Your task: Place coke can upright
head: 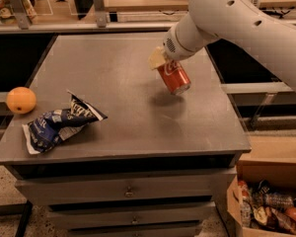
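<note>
Where the tool sits: the tool (164, 63) hangs over the right-hand half of the tabletop (103, 68), at the end of a chunky white arm (237, 19) coming in from the upper right.
Tool state: clamped on the coke can (174, 77), grabbing it by its upper end; one pale yellowish finger (156, 58) shows on the can's left side.
Coke can: up off the tabletop and tilted, top end toward the tool, bottom end pointing down and to the right, white lettering facing the camera.
Shadow: a soft dark patch (163, 100) on the tabletop right under the can, not touching it.
Chip bag: a crumpled blue-and-white bag (59, 123) lies flat near the front-left corner, well apart from the can.
Orange: a round orange fruit (21, 99) at the left edge, just beside the bag.
Under the tabletop: grey drawers (128, 192) with small pulls.
Floor, lower right: a cardboard box (286, 172) stuffed with snack packets.
</note>
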{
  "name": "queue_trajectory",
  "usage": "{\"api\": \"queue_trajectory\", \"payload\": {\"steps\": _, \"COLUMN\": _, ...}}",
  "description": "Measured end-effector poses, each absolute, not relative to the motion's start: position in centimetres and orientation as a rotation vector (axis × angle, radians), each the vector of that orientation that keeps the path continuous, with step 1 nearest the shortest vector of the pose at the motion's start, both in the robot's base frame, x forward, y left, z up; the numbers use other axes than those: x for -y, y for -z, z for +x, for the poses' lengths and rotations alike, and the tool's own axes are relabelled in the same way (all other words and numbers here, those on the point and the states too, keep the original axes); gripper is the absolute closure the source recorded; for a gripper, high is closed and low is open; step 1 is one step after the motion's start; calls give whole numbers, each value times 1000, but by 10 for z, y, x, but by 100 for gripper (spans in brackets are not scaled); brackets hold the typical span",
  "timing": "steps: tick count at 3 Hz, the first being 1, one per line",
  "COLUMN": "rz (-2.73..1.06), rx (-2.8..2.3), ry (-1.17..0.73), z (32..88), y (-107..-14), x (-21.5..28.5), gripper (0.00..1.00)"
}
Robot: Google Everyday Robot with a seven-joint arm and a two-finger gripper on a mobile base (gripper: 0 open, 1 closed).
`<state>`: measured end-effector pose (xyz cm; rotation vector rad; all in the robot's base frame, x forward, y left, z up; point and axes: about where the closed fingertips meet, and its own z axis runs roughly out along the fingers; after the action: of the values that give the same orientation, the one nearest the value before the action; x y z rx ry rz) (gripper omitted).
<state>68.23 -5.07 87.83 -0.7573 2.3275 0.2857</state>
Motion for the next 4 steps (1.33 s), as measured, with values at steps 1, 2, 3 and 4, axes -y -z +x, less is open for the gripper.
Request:
{"api": "queue_trajectory", "payload": {"steps": 1, "rz": -789, "rx": -2250, "ry": -409, "z": 690, "y": -893, "x": 46, "gripper": 100}}
{"api": "queue_trajectory", "payload": {"steps": 2, "rz": -845, "rx": -2108, "ry": -571, "z": 693, "y": -913, "x": 42, "gripper": 100}}
{"api": "queue_trajectory", "payload": {"steps": 3, "rz": -896, "rx": -2063, "ry": -574, "z": 692, "y": -917, "x": 37, "gripper": 100}}
{"api": "queue_trajectory", "payload": {"steps": 4, "rz": -895, "rx": -2063, "ry": -574, "z": 692, "y": -917, "x": 37, "gripper": 100}}
